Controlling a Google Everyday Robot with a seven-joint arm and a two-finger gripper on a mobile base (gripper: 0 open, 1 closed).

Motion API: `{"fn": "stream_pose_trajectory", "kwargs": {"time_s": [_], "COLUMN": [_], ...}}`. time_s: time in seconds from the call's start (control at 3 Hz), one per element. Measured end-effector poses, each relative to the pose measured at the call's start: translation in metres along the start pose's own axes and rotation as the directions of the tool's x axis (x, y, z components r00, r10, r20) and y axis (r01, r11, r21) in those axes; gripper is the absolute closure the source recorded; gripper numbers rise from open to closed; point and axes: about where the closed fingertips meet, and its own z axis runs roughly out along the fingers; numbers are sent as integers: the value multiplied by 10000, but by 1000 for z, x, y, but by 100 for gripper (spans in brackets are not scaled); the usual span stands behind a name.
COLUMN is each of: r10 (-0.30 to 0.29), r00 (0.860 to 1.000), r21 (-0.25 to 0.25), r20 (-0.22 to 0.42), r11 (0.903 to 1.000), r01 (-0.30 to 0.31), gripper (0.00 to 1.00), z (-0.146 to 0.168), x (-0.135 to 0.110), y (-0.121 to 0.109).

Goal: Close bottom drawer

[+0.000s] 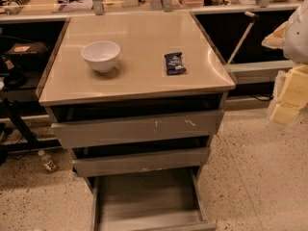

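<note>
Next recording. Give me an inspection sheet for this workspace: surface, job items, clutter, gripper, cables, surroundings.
Surface: beige cabinet top, carrying two items.
Job's things: bottom drawer pulled far out, with nothing visible in its grey interior; top drawer and middle drawer each slightly open.
Clutter: white bowl on the left of the top; dark snack packet to its right, apart from it.
Gripper: gripper at the right edge of the view, beside the cabinet and well above the bottom drawer, not touching it.
Cables: dark cable on the floor under the right-hand bench.
Surroundings: speckled floor; small bottle lying on the floor to the left; cluttered bench behind.
</note>
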Motion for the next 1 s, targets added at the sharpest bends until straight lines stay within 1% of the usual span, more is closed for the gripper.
{"fn": "stream_pose_trajectory", "kwargs": {"time_s": [0.33, 0.67, 1.0], "r10": [0, 0, 0], "r00": [10000, 10000, 10000], "r21": [0, 1, 1], "r20": [0, 0, 0], "r11": [10000, 10000, 10000], "r01": [0, 0, 0], "gripper": [0, 19, 42], "z": [0, 0, 0], "x": [0, 0, 0], "y": [0, 0, 0]}}
